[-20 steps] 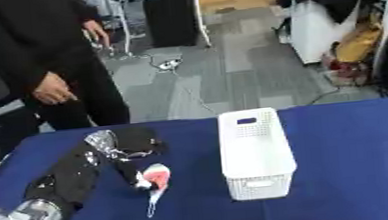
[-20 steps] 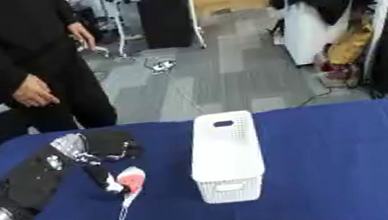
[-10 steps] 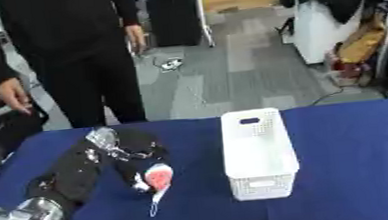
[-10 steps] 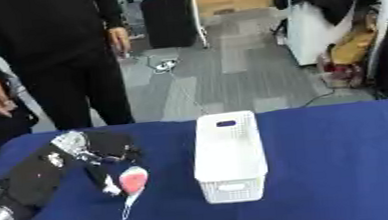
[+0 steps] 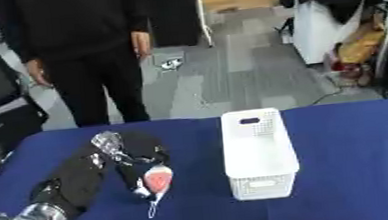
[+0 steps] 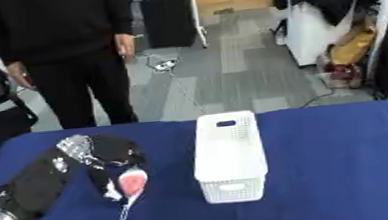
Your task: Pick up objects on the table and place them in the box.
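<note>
Once its fingers are curled around the red object (image 5: 158, 179), left of the white box (image 5: 256, 151), the left hand (image 5: 122, 156) should, I judge, lift clear of the blue table (image 5: 360, 167), then carry right over the box's open top.

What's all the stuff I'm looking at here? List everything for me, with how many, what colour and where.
Table cover: one, dark blue, spread over the whole table in front of the robot.
Box: one, white, with perforated sides, standing upright near the middle of the table.
Small object: one, red and white with a thin pale tail, on the cloth left of the box, at the robot hand's fingertips.
Office floor: grey, beyond the table's far edge.
Left robot hand: one, black with silver parts, reaching in from the lower left, fingers open round the small object.
Right robot hand: not in view.
</note>
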{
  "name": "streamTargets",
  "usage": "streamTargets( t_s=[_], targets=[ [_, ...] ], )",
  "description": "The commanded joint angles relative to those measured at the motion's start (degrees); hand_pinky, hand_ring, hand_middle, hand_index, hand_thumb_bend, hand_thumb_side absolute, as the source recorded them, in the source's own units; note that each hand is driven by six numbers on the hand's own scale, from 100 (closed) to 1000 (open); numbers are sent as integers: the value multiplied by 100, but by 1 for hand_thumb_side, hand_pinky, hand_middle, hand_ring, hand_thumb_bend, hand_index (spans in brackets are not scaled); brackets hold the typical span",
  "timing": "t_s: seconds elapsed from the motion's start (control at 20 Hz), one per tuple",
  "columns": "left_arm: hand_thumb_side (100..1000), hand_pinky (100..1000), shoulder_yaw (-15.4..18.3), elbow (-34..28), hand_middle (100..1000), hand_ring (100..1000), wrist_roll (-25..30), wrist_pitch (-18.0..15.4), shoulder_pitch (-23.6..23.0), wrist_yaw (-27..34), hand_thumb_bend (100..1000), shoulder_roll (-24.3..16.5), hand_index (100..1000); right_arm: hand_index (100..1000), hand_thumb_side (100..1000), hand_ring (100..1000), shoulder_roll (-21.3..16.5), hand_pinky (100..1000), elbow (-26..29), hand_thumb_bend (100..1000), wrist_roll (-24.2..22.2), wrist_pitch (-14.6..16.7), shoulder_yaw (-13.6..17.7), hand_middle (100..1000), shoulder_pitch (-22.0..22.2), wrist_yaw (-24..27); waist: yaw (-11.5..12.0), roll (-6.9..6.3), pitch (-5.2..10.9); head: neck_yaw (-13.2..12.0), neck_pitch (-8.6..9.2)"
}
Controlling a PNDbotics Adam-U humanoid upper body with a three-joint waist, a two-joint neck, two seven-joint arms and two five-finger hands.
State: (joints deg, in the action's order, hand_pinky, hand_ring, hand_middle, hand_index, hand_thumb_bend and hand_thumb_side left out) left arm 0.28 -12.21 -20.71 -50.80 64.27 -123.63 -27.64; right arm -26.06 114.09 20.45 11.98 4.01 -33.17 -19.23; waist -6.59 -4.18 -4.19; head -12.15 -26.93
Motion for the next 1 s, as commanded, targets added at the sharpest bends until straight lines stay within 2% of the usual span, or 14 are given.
streamTargets(
  t_s=[0.05, 0.15, 0.25, 0.3, 0.35, 0.4, 0.45, 0.5, 0.55, 0.6, 0.75, 0.8, 1.0],
  targets=[
    [754, 436, 64, -115, 678, 483, -152, -116, 64, -165, 473, -144, 913, 1000, 1000, 424, -96, 232, 50, 148, 4, 31, 33, 454, -107, 34, -3, 16, 64, -30, -14],
    [710, 363, 91, -142, 627, 430, -134, -116, 42, -221, 464, -161, 909, 1000, 1000, 424, -100, 232, 50, 148, 4, 35, 33, 454, -102, 34, 4, 19, 63, -22, -16],
    [680, 298, 110, -176, 575, 376, -131, -116, 23, -262, 417, -172, 894, 1000, 1000, 424, -106, 231, 50, 148, 3, 40, 32, 454, -96, 34, 12, 23, 63, -16, -15],
    [738, 240, 128, -184, 506, 323, -150, -116, 14, -257, 245, -170, 803, 1000, 1000, 423, -109, 230, 50, 148, 3, 45, 31, 453, -92, 34, 17, 26, 63, -12, -10],
    [803, 219, 147, -181, 484, 305, -184, -116, 4, -229, 148, -167, 749, 1000, 1000, 422, -112, 230, 50, 148, 4, 50, 30, 452, -89, 35, 21, 28, 64, -7, -3],
    [898, 184, 168, -166, 444, 274, -231, -116, -5, -172, 100, -165, 660, 1000, 1000, 421, -115, 229, 50, 148, 5, 55, 30, 451, -85, 37, 26, 30, 64, -2, 6],
    [921, 162, 175, -135, 411, 253, -250, -116, -13, -115, 100, -170, 606, 1000, 1000, 421, -118, 228, 50, 148, 4, 59, 28, 451, -82, 38, 30, 31, 65, 0, 12],
    [921, 162, 171, -114, 411, 253, -252, -116, -14, -69, 100, -172, 606, 1000, 1000, 421, -119, 228, 50, 148, 2, 62, 27, 451, -80, 40, 31, 31, 65, 1, 14],
    [935, 100, 173, -82, 327, 179, -241, -116, -19, -14, 100, -175, 478, 1000, 1000, 421, -121, 228, 50, 148, -3, 65, 24, 450, -78, 40, 34, 31, 66, 2, 18],
    [926, 100, 174, -61, 260, 119, -234, -116, -19, 49, 100, -176, 403, 1000, 1000, 420, -123, 227, 50, 148, -8, 68, 23, 450, -76, 40, 37, 31, 67, 5, 19],
    [885, 100, 149, -97, 107, 100, -353, -116, -5, 232, 100, -175, 231, 1000, 1000, 420, -128, 227, 50, 148, 0, 71, 31, 449, -69, 41, 47, 29, 69, 15, 5],
    [858, 100, 129, -119, 100, 100, -447, -116, 2, 276, 100, -178, 199, 1000, 1000, 420, -131, 227, 50, 149, 5, 71, 33, 449, -66, 41, 52, 28, 70, 19, -3],
    [813, 100, 41, -190, 100, 100, -1153, -116, 96, 416, 100, -248, 171, 1000, 1000, 420, -153, 227, 50, 149, 18, 70, 35, 449, -39, 32, 84, 22, 84, 8, -113]
  ],
)
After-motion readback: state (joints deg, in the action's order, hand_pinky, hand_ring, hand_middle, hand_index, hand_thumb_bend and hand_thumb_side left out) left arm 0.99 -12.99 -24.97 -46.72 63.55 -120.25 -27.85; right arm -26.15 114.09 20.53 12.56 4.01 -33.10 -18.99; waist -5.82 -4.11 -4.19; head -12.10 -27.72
